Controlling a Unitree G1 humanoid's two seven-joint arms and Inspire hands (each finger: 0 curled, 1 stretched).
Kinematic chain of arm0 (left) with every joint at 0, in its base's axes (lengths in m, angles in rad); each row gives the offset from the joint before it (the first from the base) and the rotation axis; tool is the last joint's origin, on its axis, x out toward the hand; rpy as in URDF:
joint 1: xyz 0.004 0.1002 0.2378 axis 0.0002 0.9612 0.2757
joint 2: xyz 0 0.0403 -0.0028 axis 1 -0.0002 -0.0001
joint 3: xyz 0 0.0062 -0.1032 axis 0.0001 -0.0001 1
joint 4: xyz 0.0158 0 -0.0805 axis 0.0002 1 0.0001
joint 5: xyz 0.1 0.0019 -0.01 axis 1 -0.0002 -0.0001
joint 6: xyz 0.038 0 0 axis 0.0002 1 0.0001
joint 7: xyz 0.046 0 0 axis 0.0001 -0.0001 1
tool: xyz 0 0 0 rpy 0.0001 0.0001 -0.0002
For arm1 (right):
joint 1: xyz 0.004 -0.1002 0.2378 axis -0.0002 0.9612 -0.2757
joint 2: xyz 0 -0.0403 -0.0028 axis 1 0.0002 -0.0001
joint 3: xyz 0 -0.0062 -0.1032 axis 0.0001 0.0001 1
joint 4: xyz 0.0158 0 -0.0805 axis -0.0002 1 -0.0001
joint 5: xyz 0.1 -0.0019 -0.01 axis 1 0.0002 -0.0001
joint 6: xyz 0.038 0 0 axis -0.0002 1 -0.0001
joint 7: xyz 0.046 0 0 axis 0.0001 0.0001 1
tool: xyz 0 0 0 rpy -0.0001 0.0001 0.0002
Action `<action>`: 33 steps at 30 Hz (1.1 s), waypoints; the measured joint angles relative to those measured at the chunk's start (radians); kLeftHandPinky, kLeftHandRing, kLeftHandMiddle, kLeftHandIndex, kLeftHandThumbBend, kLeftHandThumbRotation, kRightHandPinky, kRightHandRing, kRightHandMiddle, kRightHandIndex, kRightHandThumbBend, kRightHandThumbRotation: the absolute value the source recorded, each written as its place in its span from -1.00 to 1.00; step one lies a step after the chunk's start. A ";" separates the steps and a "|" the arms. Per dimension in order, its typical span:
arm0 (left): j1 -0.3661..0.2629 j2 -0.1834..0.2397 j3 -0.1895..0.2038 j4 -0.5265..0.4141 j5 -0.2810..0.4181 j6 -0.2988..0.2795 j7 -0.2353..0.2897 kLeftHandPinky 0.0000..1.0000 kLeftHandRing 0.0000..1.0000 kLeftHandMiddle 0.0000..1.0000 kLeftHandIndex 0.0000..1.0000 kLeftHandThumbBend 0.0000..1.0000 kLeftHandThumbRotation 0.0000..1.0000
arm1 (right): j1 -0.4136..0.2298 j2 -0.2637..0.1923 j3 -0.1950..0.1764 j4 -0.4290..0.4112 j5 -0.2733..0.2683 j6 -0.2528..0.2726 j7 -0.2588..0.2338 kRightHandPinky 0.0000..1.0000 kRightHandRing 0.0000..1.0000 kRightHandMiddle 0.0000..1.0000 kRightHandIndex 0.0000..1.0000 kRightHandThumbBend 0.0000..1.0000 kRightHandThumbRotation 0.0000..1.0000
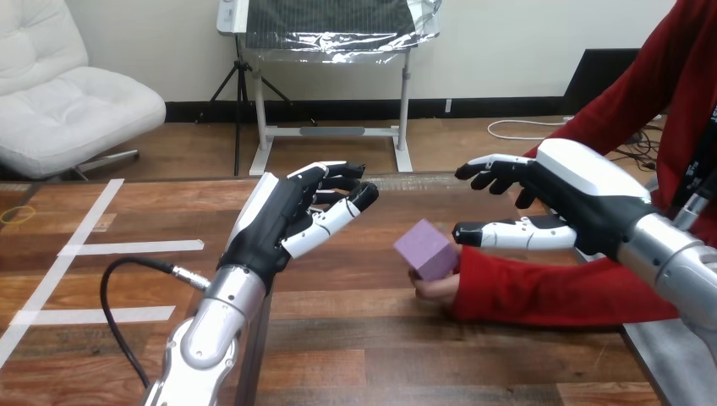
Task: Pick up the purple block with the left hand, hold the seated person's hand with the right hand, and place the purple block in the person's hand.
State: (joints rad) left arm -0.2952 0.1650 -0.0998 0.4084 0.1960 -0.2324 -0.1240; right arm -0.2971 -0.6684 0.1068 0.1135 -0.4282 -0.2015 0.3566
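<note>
So the purple block (425,247) is sitting in the person's hand (433,288), which is lying palm up on the wooden table (355,338) a bit right of the middle, with the red sleeve (550,292) running off toward the right edge. The block is resting tilted, one corner pointing up, and no robot finger is touching it. The left hand (292,216) is hanging in the air to the left of the block, clearly apart from it, with its fingers (338,216) loosely spread and pointing forward and to the right, gripping nothing. The right hand (583,203) is hovering just over the person's forearm, right behind the wrist, with its fingers mostly straight and pointing left: one set is reaching out above, and the thumb is stretching along just over the sleeve. It isn't wrapping round the arm as far as I can see, and honestly I can't tell whether it's actually touching the sleeve or just floating above it.
</note>
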 measured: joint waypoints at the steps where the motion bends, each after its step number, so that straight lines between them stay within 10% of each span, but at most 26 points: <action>1: 0.005 0.000 0.000 -0.007 -0.001 0.000 -0.001 0.23 0.45 0.48 0.48 0.30 0.40 | 0.004 0.000 -0.004 -0.007 0.002 0.000 0.000 0.25 0.56 0.61 0.68 1.00 1.00; 15: 0.087 0.016 0.020 -0.089 -0.039 -0.062 -0.001 0.07 0.31 0.41 0.43 0.15 0.31 | 0.108 0.031 -0.076 -0.139 0.063 0.004 -0.071 0.17 0.53 0.62 0.67 1.00 1.00; 33: 0.221 0.023 0.081 -0.246 -0.146 -0.147 -0.030 -0.02 0.24 0.40 0.37 0.27 0.33 | 0.271 0.276 -0.110 -0.163 0.376 -0.206 -0.172 0.57 0.68 0.71 0.71 0.94 1.00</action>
State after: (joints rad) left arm -0.0740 0.1883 -0.0187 0.1622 0.0503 -0.3792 -0.1544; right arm -0.0257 -0.3925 -0.0037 -0.0491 -0.0517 -0.4077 0.1845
